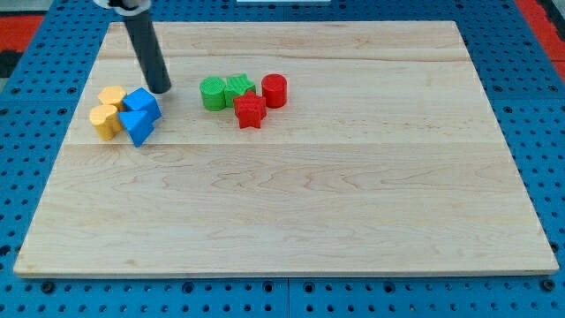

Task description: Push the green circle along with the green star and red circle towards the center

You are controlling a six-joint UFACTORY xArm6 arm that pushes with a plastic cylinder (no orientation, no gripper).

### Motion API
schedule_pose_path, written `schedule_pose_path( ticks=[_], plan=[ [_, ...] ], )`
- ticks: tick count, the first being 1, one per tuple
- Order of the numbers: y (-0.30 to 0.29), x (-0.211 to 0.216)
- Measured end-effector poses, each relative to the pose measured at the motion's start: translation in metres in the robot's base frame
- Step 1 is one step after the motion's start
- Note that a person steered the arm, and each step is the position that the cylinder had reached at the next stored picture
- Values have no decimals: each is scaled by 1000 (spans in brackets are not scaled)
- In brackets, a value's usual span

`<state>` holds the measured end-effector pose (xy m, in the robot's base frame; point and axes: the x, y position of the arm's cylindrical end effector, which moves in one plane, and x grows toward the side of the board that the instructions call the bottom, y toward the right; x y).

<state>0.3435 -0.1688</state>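
Near the wooden board's [291, 212] left edge, toward its top-left corner, sit two yellow blocks [108, 113] touching two blue blocks [139, 115]. My tip [161, 89] rests just beside the blue pair; it is a bare rod with no jaws to part or close. Further right, well apart, the green circle [212, 93] touches the green star [238, 89], with the red star [250, 111] below and the red circle [274, 90] beside them.
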Motion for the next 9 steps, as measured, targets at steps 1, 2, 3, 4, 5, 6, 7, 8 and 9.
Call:
schedule_pose_path(
  ticks=[1,2,3,4,5,6,7,8,9],
  plan=[
    [3,0],
    [21,10],
    [30,15],
    [42,15],
    [65,15],
    [77,15],
    [84,8],
    [83,-6],
    [89,-8]
  ],
)
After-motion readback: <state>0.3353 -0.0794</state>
